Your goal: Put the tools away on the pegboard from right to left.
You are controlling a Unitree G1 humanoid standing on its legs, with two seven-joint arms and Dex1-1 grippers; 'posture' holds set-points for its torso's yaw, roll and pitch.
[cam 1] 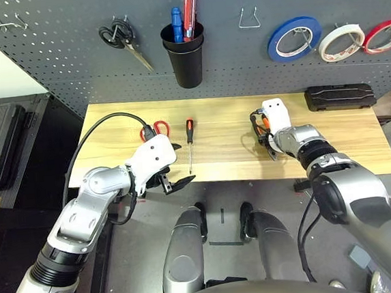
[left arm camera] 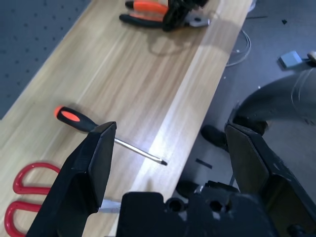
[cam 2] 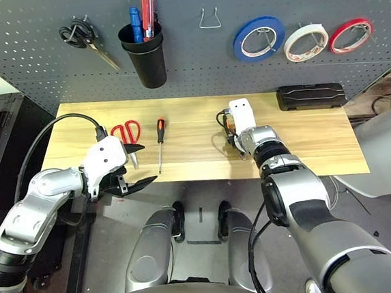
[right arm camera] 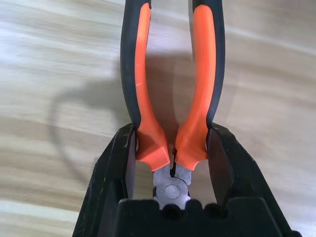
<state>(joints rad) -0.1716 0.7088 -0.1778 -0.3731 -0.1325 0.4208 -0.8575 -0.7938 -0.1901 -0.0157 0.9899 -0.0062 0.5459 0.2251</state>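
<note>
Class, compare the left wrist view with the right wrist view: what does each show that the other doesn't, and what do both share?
Left wrist view alone: the screwdriver, the red-handled scissors, the pegboard, and the left gripper with its jaws open and nothing between them.
Right wrist view alone: a close view of the right gripper's jaws closed on the handles near the pivot.
Both: the right gripper, and the orange-and-black pliers lying on the wooden bench top.

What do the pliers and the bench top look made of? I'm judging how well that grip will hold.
Pliers: smooth orange-and-black handle sleeves, likely rubber or plastic; the bare grey pivot looks metal. Bench top: pale wood or wood-look laminate, going by its grain streaks and soft sheen.
</note>
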